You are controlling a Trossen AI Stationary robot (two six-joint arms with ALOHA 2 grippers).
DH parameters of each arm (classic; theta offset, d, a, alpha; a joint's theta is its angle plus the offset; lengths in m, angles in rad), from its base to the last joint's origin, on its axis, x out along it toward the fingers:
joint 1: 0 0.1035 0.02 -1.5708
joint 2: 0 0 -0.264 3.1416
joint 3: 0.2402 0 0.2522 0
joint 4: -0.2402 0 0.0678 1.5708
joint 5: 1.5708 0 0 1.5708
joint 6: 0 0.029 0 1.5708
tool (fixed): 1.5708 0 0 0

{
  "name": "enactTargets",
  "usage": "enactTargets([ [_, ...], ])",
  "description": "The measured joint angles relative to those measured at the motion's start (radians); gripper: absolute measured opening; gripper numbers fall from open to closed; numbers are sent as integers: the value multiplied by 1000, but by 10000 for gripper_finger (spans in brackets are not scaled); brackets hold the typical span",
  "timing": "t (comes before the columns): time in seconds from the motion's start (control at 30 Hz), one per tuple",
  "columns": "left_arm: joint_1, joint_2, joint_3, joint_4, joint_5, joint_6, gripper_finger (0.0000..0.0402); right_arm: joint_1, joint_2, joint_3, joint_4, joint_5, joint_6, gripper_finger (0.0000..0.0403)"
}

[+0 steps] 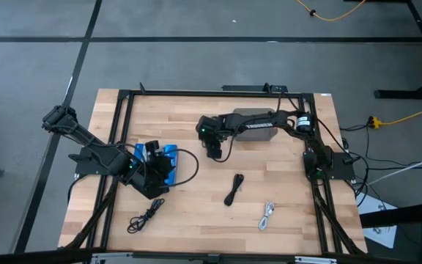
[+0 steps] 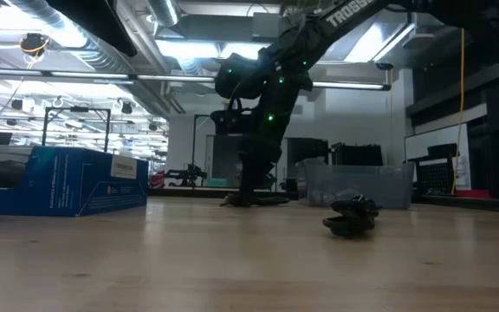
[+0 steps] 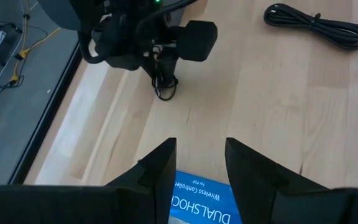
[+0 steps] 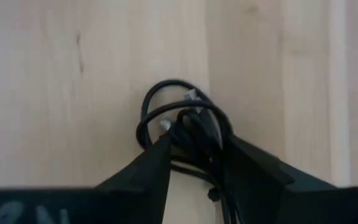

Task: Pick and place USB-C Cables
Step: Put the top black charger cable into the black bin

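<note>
In the high view the right hand (image 1: 214,152) reaches down at the upper middle of the wooden surface (image 1: 284,220), and its wrist view shows its two fingers (image 4: 148,168) open around a black cable bundle (image 4: 188,127) whose loops lie against the wood just ahead of the fingertips. The left hand (image 1: 154,152) hangs at the left of the frame over a blue box (image 1: 168,155), fingers (image 3: 157,171) apart with nothing between them. A second black cable (image 1: 234,189) lies at the centre of the surface, well apart from both hands. A third black cable (image 1: 145,216) sits at the lower left, and a white cable (image 1: 267,215) at the lower right of centre.
</note>
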Motion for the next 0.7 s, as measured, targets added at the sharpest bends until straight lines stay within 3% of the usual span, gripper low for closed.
enactTargets([
  [0.27,0,0,0,0,0,-50,131,43,12,1,-11,17,112,107],
  [0.47,0,0,0,0,-1,-51,131,103,20,0,-7,119,200,14],
  [0.7,0,0,0,1,-1,-51,130,194,-19,85,-111,303,174,6],
])
